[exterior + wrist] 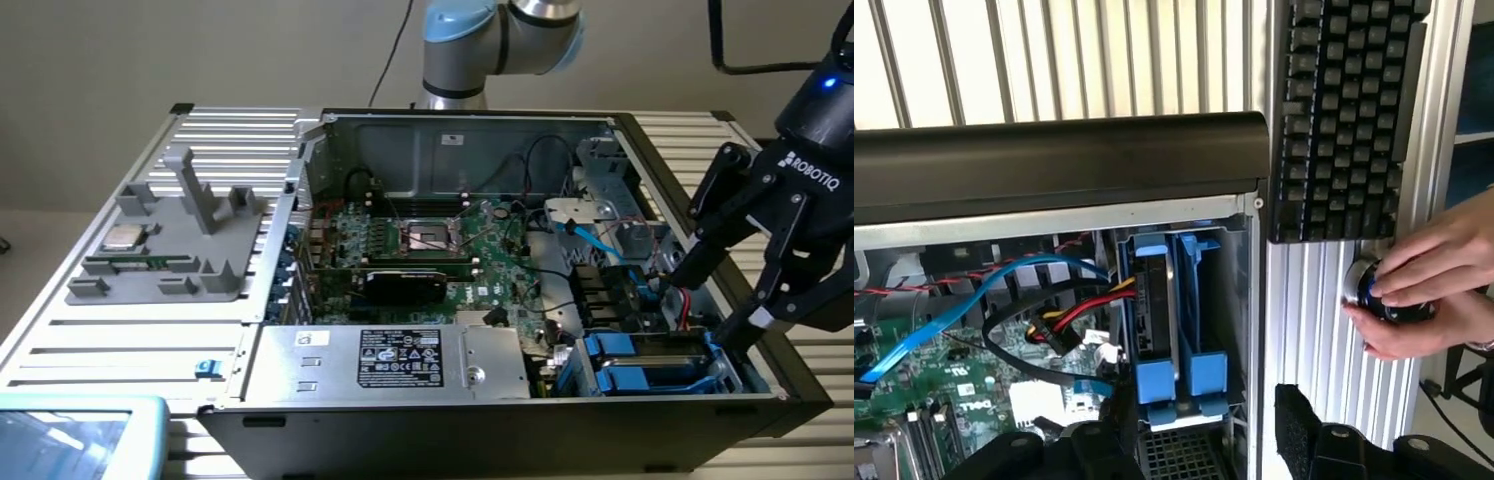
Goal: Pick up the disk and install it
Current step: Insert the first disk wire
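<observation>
Spread wide and empty, the gripper [721, 300] hangs over the drive bay at the exterior view's right, near corner of the open computer case [441, 130]. Below it the disk [1152, 300], in its blue frame, appears already seated upright in the bay, probably slid home. Beyond, a person's hand [1429, 285] rests on a knob beside a keyboard [1344, 110].

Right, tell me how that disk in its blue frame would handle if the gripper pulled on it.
The disk looks like rigid metal, so probably stiff and dense for its size. It stands on edge in the drive bay, so it would likely slide rather than tip. The blue frame is plastic and may flex under the gripper.
</observation>
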Robot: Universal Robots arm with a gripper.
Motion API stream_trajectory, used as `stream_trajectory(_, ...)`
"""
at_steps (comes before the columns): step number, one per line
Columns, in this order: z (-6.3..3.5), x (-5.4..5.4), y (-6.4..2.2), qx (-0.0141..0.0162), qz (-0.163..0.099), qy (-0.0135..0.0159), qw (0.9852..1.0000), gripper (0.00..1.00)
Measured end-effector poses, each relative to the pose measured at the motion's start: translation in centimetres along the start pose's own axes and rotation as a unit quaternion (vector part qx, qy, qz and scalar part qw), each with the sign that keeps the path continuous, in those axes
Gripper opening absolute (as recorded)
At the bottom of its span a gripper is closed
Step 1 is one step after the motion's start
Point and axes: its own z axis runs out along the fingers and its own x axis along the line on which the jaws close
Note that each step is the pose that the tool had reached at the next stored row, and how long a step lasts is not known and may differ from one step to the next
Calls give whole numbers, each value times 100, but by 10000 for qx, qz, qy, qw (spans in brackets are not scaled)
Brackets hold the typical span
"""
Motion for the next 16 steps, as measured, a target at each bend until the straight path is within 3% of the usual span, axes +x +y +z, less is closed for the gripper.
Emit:
stream_trajectory(2,-1,14,-9,-76,41,-106,9999,66)
stream_trajectory(3,-3,26,-12,-124,57,-138,9998,66)
stream_trajectory(6,-15,84,-19,-314,96,-147,9994,66)
stream_trajectory(9,-24,127,-24,-546,115,-129,9984,66)
stream_trajectory(10,-24,132,-25,-585,111,-133,9981,66)
stream_trajectory(14,-23,132,-34,-590,109,-147,9981,66)
stream_trajectory(16,-10,131,-81,-625,121,-162,9978,66)
